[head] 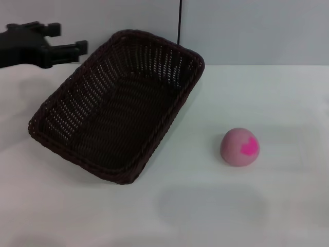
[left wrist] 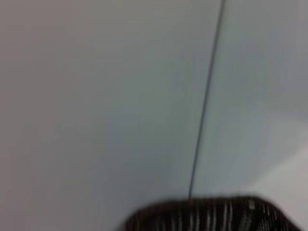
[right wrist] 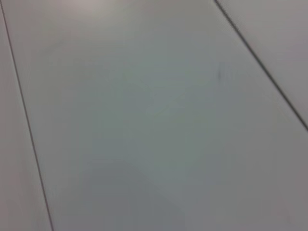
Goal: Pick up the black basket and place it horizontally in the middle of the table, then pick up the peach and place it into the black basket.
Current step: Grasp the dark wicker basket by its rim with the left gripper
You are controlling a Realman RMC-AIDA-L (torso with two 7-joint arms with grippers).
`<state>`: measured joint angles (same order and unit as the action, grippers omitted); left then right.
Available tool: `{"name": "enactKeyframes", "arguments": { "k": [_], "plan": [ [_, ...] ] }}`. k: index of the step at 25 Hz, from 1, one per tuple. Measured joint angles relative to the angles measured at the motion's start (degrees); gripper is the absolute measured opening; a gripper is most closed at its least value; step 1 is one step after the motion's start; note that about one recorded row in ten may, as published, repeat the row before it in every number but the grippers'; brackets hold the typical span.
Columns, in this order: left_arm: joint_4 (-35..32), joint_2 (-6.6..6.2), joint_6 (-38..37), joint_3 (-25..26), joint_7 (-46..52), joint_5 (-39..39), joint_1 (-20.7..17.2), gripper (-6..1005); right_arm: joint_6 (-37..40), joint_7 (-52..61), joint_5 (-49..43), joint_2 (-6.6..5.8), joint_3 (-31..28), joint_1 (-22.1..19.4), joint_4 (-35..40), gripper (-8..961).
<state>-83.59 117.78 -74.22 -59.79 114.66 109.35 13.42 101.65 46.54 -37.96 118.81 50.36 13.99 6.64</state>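
The black basket (head: 115,105) lies on the white table (head: 205,206), left of the middle, with its long side running diagonally from near left to far right. It holds nothing. Its braided rim also shows in the left wrist view (left wrist: 211,214). The peach (head: 240,147), pale pink with a magenta blotch, sits on the table to the right of the basket, apart from it. My left gripper (head: 69,38) hangs at the far left, just beside the basket's far-left rim, open and holding nothing. My right gripper is out of view.
A grey wall with a thin dark seam (head: 180,20) stands behind the table. The right wrist view shows only pale panels with dark seams (right wrist: 260,62).
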Motion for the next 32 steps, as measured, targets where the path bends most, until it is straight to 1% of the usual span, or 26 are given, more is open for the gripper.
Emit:
{"name": "enactKeyframes", "arguments": {
  "k": [2, 3, 4, 5, 6, 7, 8, 10, 11, 12, 13, 14, 19, 21, 23, 26, 31, 32],
  "plan": [
    [-4.13, 0.03, -4.17, 0.17, 7.12, 8.43, 3.44, 798, 1.43, 1.20, 0.00, -0.02, -0.70, -0.67, 0.07, 774],
    [-5.18, 0.09, -5.58, 0.05, 9.43, 11.66, 4.56, 798, 2.58, 1.87, 0.00, -0.03, -1.05, -1.08, 0.12, 774],
    [-5.18, 0.09, -5.58, 0.05, 9.43, 11.66, 4.56, 798, 2.58, 1.87, 0.00, -0.03, -1.05, -1.08, 0.12, 774],
    [-6.93, 0.21, -7.46, -0.54, 13.36, 17.59, 6.83, 798, 2.97, 2.03, -0.02, -0.03, -1.08, -1.30, 0.14, 775],
    [-6.93, 0.21, -7.46, -0.54, 13.36, 17.59, 6.83, 797, 3.22, 2.09, -0.09, -0.04, -1.11, -1.45, 0.16, 775],
    [-8.38, 0.58, -8.04, -3.76, 18.75, 28.41, 9.97, 797, 3.40, 2.11, -0.21, -0.04, -1.11, -1.55, 0.18, 775],
    [-8.38, 0.58, -8.04, -3.76, 18.75, 28.41, 9.97, 797, 3.44, 2.11, -0.30, -0.05, -1.12, -1.64, 0.19, 775],
    [-7.98, 0.71, -7.20, -6.94, 21.93, 35.07, 12.08, 797, 3.50, 2.13, -0.36, -0.06, -1.11, -1.73, 0.20, 775],
    [-6.77, 0.80, -6.53, -8.61, 24.18, 39.01, 13.69, 796, 3.51, 2.13, -0.41, -0.07, -0.94, -1.76, 0.10, 775],
    [-6.67, 0.81, -6.49, -8.74, 24.30, 39.19, 13.83, 796, 3.51, 2.13, -0.41, -0.07, -0.94, -1.76, 0.10, 775],
    [-4.93, 0.86, -5.90, -10.23, 26.38, 42.36, 15.49, 796, 3.52, 2.14, -0.49, -0.07, -0.70, -1.82, -0.04, 775],
    [-4.93, 0.86, -5.90, -10.23, 26.38, 42.36, 15.49, 796, 3.52, 2.14, -0.49, -0.07, -0.70, -1.82, -0.04, 775],
    [0.22, 0.94, -6.12, -11.62, 28.57, 47.13, 19.96, 795, 3.59, 2.27, -0.58, -0.07, -0.56, -1.87, -0.20, 775],
    [3.04, 0.94, -6.50, -11.63, 28.68, 47.80, 21.91, 795, 3.67, 2.57, -0.60, -0.05, -0.53, -1.86, -0.19, 775],
    [7.31, 0.87, -6.66, -11.65, 28.77, 48.77, 24.69, 794, 3.73, 2.78, -0.62, -0.01, -0.52, -1.78, -0.19, 774],
    [11.22, 0.92, -6.18, -11.82, 28.81, 50.50, 27.07, 794, 3.74, 2.78, -0.63, 0.00, -0.52, -1.71, -0.20, 774],
    [19.64, 0.96, -4.22, -12.56, 29.32, 53.58, 32.28, 793, 3.60, 2.78, -0.63, 0.02, -0.55, -1.52, -0.23, 774],
    [20.07, 0.97, -4.13, -12.63, 29.44, 53.89, 32.77, 792, 3.50, 2.78, -0.63, 0.02, -0.62, -1.52, -0.23, 774]
  ]
}}
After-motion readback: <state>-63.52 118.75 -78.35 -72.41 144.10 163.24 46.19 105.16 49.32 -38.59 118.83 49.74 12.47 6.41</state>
